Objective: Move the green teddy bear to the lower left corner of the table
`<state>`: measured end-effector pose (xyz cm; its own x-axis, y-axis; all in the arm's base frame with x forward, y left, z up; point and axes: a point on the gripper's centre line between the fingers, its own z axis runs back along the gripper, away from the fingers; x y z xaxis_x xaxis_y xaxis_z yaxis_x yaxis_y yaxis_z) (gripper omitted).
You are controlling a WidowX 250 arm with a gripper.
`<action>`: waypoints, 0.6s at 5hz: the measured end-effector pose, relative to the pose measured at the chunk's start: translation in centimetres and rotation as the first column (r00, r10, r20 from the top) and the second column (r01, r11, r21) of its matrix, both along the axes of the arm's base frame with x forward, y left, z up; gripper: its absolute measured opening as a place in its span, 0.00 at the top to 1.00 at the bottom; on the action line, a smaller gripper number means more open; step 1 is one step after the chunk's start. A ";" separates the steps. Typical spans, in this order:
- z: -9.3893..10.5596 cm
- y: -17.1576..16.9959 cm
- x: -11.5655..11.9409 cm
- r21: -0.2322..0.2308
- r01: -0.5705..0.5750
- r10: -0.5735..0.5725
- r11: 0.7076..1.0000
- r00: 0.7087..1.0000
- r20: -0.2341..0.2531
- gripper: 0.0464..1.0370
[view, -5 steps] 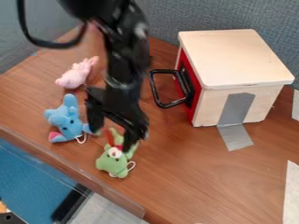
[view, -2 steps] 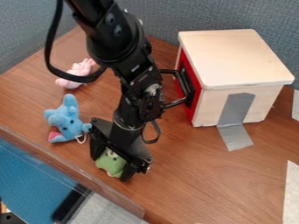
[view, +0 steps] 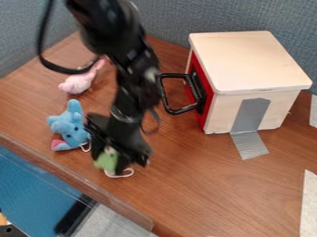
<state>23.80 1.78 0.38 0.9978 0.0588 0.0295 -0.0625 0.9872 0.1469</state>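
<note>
My gripper (view: 117, 159) hangs over the left part of the wooden table, shut on the green teddy bear (view: 106, 161). Part of the bear's green body and its white string loop show below the black fingers; the rest is hidden behind the gripper. The bear is just right of and below the blue elephant toy, near the table's front left edge. Whether it touches the tabletop I cannot tell.
The blue elephant (view: 70, 126) sits close to my gripper, left of it in the view. A pink toy (view: 79, 83) lies farther back. The wooden box (view: 248, 60) with a black handle stands right of the arm. The table's raised edge (view: 74, 172) runs along the lower left.
Over the last second my gripper came down around the green bear and took hold of it. Since the middle frame, gripper and bear have shifted slightly up and left in the view.
</note>
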 end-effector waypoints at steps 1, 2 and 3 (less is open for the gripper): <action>4.1 2.9 1.1 -0.053 -0.038 0.042 0.998 0.995 0.087 0.47; 6.5 8.1 1.2 -0.122 -0.158 0.171 0.980 0.980 0.098 0.47; 7.5 12.4 1.8 -0.110 -0.224 0.234 0.968 0.968 0.095 0.47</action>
